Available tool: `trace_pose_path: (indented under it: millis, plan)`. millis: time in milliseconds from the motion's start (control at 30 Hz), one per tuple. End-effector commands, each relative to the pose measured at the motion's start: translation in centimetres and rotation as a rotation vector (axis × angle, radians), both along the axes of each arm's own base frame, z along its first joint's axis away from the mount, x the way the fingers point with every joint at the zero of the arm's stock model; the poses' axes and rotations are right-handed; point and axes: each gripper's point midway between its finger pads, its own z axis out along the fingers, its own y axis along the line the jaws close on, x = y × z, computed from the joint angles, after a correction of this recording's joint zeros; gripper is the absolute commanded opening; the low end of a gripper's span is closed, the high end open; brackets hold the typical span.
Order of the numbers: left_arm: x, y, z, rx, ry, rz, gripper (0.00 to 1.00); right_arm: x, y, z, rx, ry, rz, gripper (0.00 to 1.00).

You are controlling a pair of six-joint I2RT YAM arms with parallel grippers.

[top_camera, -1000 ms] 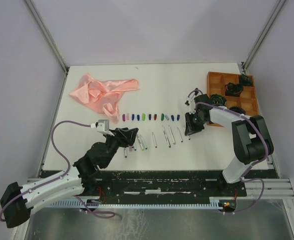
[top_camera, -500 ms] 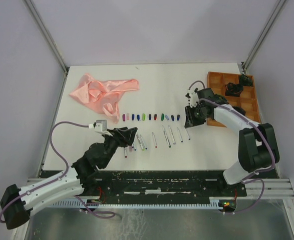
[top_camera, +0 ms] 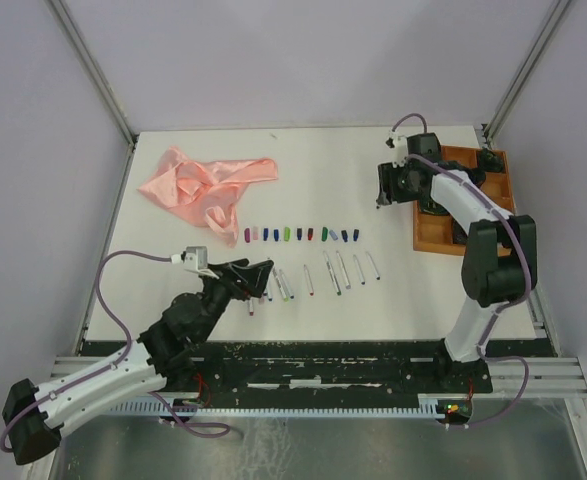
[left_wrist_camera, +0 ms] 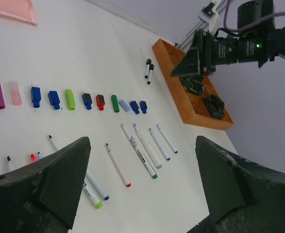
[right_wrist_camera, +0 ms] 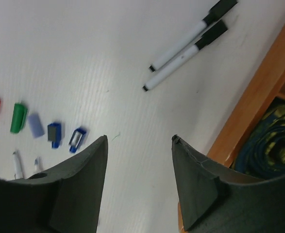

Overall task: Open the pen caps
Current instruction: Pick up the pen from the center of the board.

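My left pincer (left_wrist_camera: pixel 142 145): fingers wide apart, empty. My right pincer (right_wrist_camera: pixel 139 141): apart, empty. Row of pen caps (left_wrist_camera: pixel 70 99), middle of frame. One pen (left_wrist_camera: pixel 140 153): barrel print illegible. Orange tray (left_wrist_camera: pixel 178 99): contents dark, indistinct.

1. A white table (top_camera: pixel 323 180) is enclosed by pale lilac walls (top_camera: pixel 303 60) on the left, far and right.
2. A slanted metal post (top_camera: pixel 93 70) is seen at the far left corner, and a second post (top_camera: pixel 521 70) at the far right.
3. A dark strip (top_camera: pixel 353 352) is fixed along the near edge, with grey sheet metal (top_camera: pixel 303 445) below it.
4. The scene is evenly lit.

right fingers (right_wrist_camera: pixel 79 189) pulled back beside tray (top_camera: pixel 425 238), wider
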Motion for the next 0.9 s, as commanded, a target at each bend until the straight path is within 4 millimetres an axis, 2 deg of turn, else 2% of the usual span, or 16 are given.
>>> trace_pose_path:
  millis: [0, 167, 333, 500, 867]
  plan:
    - [-0.4, -0.2, 0.2, -0.03, 0.003, -0.023, 0.95, 5.0, -2.2, 0.1, -0.051, -0.025, -0.166, 0.61]
    - [-0.3, 0.2, 0.2, -0.022, -0.001, -0.007, 0.95, 7.5, -2.6, -2.0, -0.05, 0.012, -0.267, 0.56]
    - [-0.2, 0.5, 0.3, -0.018, -0.005, 0.008, 0.95, 9.0, -2.3, -3.4, -0.019, 0.043, -0.321, 0.47]
    - [-0.1, 0.7, 0.2, -0.013, -0.004, 0.018, 0.95, 9.5, -2.3, -4.3, -0.02, 0.071, -0.339, 0.38]
    - [0.0, 0.6, -0.1, -0.001, 0.006, 0.022, 0.95, 9.9, -2.2, -5.8, -0.025, 0.114, -0.339, 0.36]
